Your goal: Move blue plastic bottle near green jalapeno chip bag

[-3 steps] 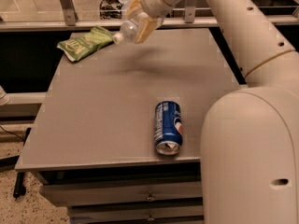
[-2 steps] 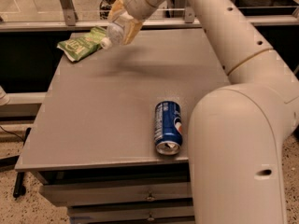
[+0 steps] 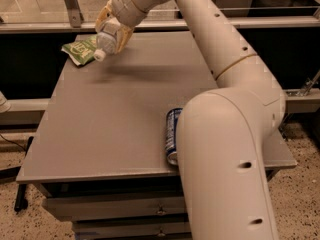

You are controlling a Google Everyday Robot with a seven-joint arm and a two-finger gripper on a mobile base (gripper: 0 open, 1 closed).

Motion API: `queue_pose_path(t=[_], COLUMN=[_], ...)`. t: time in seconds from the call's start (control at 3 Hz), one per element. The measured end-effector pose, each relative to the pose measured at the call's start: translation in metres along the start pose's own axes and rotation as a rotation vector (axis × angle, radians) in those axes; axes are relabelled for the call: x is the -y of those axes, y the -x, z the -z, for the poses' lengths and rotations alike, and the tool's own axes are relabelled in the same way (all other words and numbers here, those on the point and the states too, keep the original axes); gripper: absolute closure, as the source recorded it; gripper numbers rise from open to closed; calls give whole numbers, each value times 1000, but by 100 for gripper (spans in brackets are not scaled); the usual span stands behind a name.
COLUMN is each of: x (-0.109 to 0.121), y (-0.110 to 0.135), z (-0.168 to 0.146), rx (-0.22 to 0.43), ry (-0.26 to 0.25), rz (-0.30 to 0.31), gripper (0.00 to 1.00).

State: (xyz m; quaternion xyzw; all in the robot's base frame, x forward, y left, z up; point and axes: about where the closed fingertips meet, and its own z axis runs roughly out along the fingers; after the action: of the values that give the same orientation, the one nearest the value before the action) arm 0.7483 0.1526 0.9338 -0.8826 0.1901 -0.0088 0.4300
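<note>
My gripper [image 3: 113, 32] is shut on the blue plastic bottle [image 3: 106, 42], a small clear bottle with a white cap that points down and to the left. It hangs tilted a little above the far left part of the grey table [image 3: 115, 119]. The green jalapeno chip bag [image 3: 80, 49] lies flat at the table's far left corner, just left of the bottle and partly behind it. The bottle's cap is right beside the bag's near edge.
A dark blue soda can [image 3: 172, 135] lies on its side near the table's front right, partly hidden by my white arm [image 3: 225, 149]. A metal rail [image 3: 260, 23] runs behind the table. Drawers sit under the tabletop.
My gripper has carried the bottle to the left and lower, from over the table's far middle to right beside the chip bag. The can and the bag have not moved.
</note>
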Motion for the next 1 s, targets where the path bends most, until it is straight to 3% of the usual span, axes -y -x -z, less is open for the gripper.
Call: queue_pose_path(t=[0.67,1.0], x=[-5,-8], y=[-9,-20], z=[-39,-46], rx=[102,91], ry=[-34,-47], rz=[-40,-82], gripper=[100,100])
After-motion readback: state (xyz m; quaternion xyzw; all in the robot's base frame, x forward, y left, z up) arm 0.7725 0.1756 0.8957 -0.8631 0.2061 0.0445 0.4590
